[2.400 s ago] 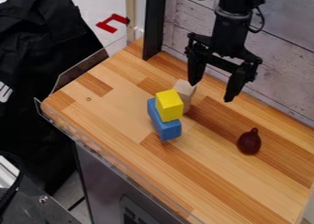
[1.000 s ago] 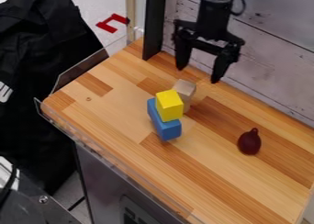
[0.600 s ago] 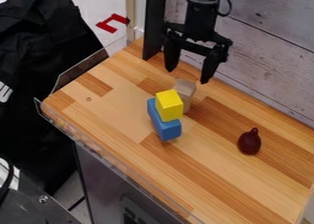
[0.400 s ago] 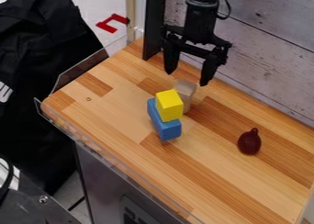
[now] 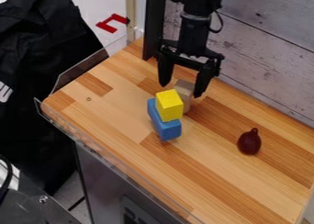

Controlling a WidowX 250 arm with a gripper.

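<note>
No legible text, label, number or sign noted. White mark (image 5: 5, 92) observed on black cloth (image 5: 46, 58), cut off at left edge; pale marks seen on dark panel (image 5: 127, 204) at bottom; neither could be deciphered.

Yellow block (image 5: 169, 105) beside the pincer (image 5: 180, 91).
</note>
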